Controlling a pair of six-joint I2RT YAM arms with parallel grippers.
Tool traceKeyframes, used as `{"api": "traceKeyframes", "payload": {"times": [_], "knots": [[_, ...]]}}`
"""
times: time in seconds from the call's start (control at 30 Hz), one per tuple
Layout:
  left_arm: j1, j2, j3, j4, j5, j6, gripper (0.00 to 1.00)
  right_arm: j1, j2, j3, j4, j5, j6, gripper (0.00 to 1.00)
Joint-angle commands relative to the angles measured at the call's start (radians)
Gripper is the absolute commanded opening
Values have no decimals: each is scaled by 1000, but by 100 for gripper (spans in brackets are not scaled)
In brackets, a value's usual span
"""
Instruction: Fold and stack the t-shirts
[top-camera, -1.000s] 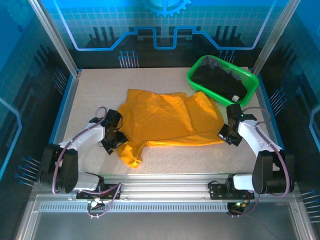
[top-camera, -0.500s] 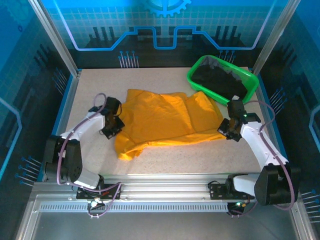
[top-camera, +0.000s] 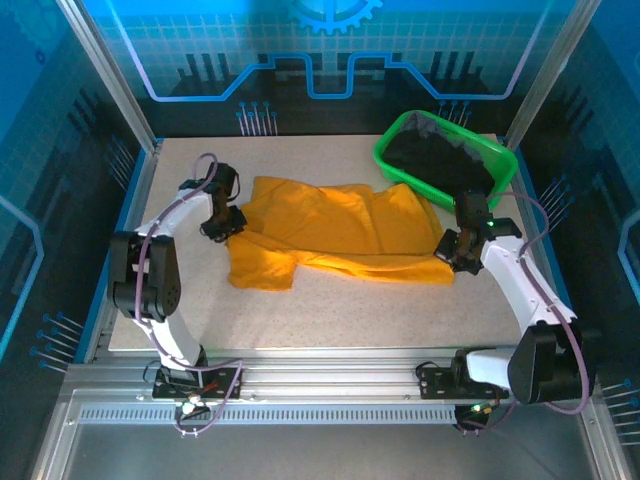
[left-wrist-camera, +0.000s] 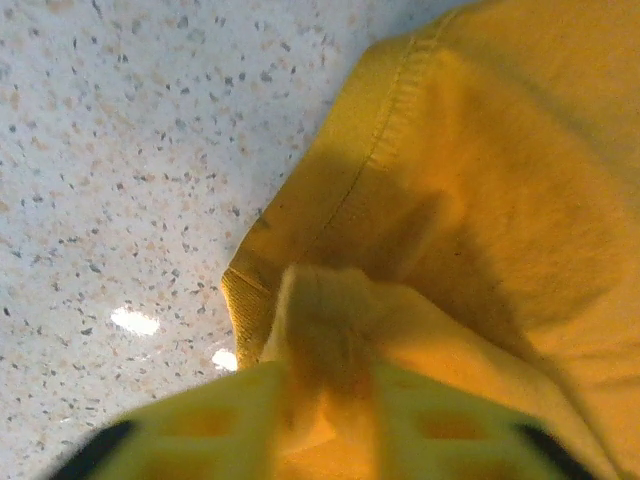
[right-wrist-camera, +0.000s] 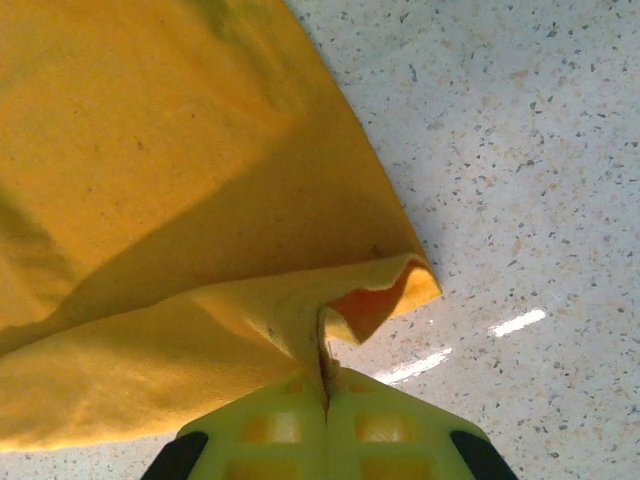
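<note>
- The speckled table (top-camera: 330, 310) carried everything, and both arms reached forward over it from its near edge.
- The bright orange-yellow t-shirt (top-camera: 330, 230) lay stretched across the table between the two grippers. It was rumpled rather than flat. Its near edge was doubled into a thick fold that ran toward the right gripper, and a loose flap lay on the table just near of the left gripper.
- The green mesh basket (top-camera: 384, 158) stood just beyond the right gripper, tilted at an angle to the table's edges. It held the black t-shirts (top-camera: 440, 160) in a dark crumpled heap.
- The left gripper (top-camera: 222, 222) sat at the orange shirt's left end. In the left wrist view its yellow-green fingers (left-wrist-camera: 240, 420) were partly open on either side of a bunched ridge of the cloth (left-wrist-camera: 480, 180), which puckered upward between them. A stitched hem curved away ahead of the fingers, and bare table lay to their left.
- The right gripper (top-camera: 447, 250) sat at the shirt's right end. In the right wrist view its fingers (right-wrist-camera: 260, 430) were pressed together with a thin fold of the fabric (right-wrist-camera: 150, 150) caught between them. Just ahead of the fingers a corner of the cloth curled open, showing a deeper orange inside. The rest of the cloth spread away to the left, with bare table to the right.
</note>
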Motion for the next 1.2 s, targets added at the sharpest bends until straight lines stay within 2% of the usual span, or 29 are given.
{"api": "traceKeyframes", "payload": {"times": [0.0, 0.13, 0.23, 0.4, 0.57, 0.7, 0.8, 0.93, 1.1, 1.17], "knots": [[8, -64, -24, -14, 24, 28, 62, 5, 16, 47, -14, 10, -32, 0], [7, -243, -174, 20, 40, 11, 59, 2, 32, 65, -18, 12, -46, 0], [8, -308, -281, 28, 80, 3, 56, -1, 38, 61, -5, 2, -46, 0], [8, -263, -345, 74, 188, -4, 49, -1, 58, 59, 3, -17, -43, 0], [8, -180, -347, 43, 139, -35, 48, -2, 60, 62, 4, -20, -43, 0], [8, -263, -349, 97, 121, -43, 49, -2, 54, 62, -2, -17, -47, 0], [7, -301, -346, 156, 173, -36, 49, -5, 51, 54, -2, -14, -46, 0], [0, -172, -337, 120, 248, -27, 42, -9, 53, 52, 4, -20, -44, 0], [-34, -144, -377, 47, 140, -58, 38, -8, 54, 61, 4, -21, -44, 0], [-49, -168, -414, 77, 144, -71, 34, -9, 57, 57, 7, -23, -43, 0]]}}
